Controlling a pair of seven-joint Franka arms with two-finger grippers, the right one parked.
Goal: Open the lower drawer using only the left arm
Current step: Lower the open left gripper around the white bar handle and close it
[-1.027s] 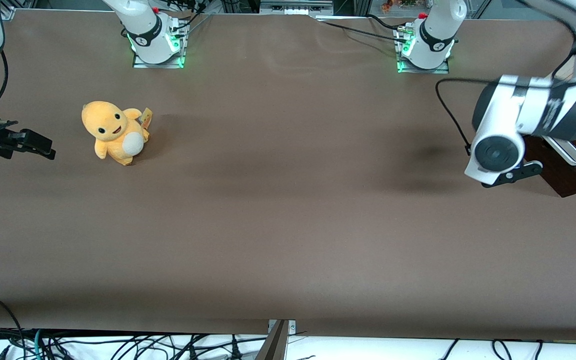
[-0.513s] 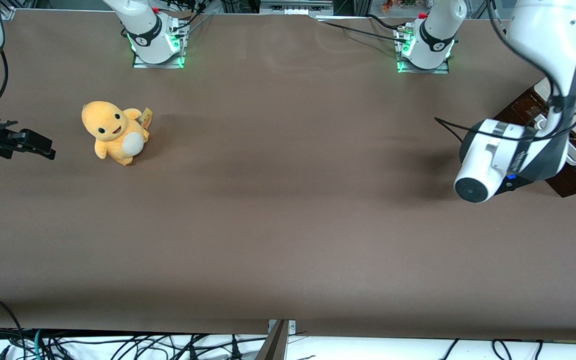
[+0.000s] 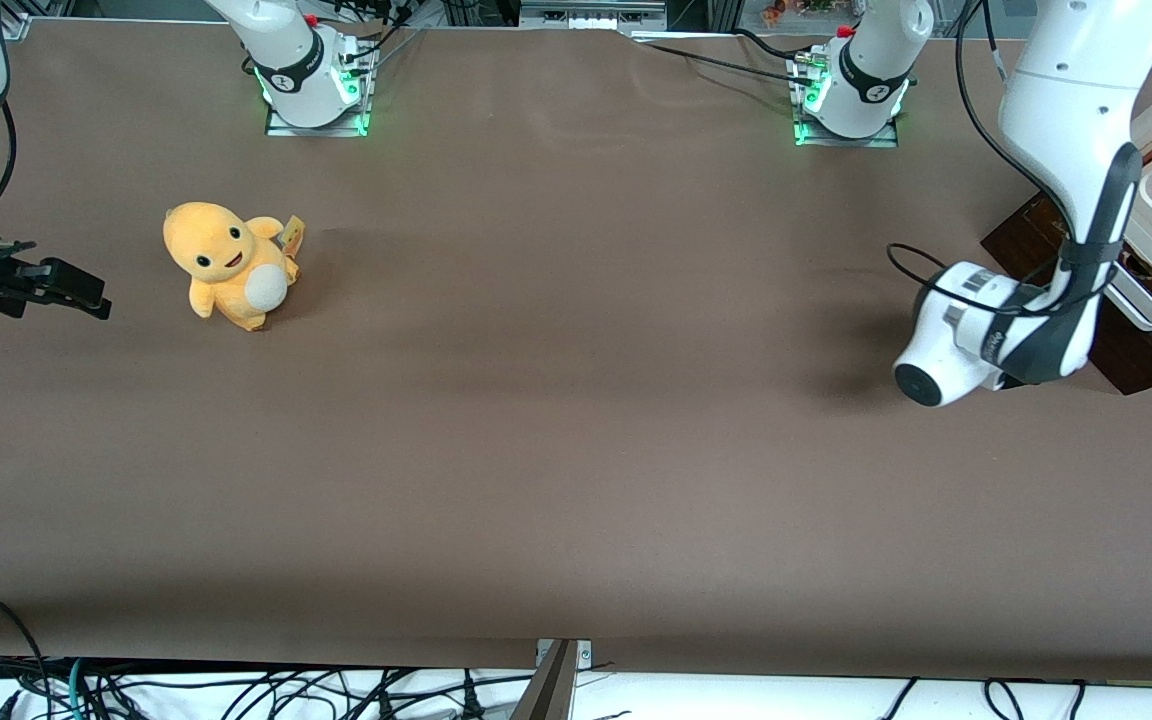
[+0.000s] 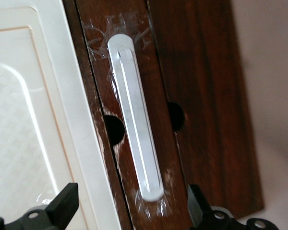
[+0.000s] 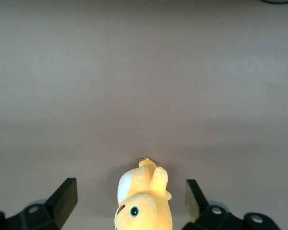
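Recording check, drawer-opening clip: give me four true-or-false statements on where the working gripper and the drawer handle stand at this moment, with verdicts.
1. The black two-finger gripper is open, facing the dark brown wood-fronted lower drawer. True.
2. Its fingers already clamp the white bar handle. False: they stand clear of it.
3. The orange plush toy sits in the drawer. False: it sits on the brown table, toward the parked arm's end.
4. The handle lies between the finger lines. True.

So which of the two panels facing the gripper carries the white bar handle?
The dark brown lower drawer; the cream panel beside it shows none. The gripper hovers open before the handle.
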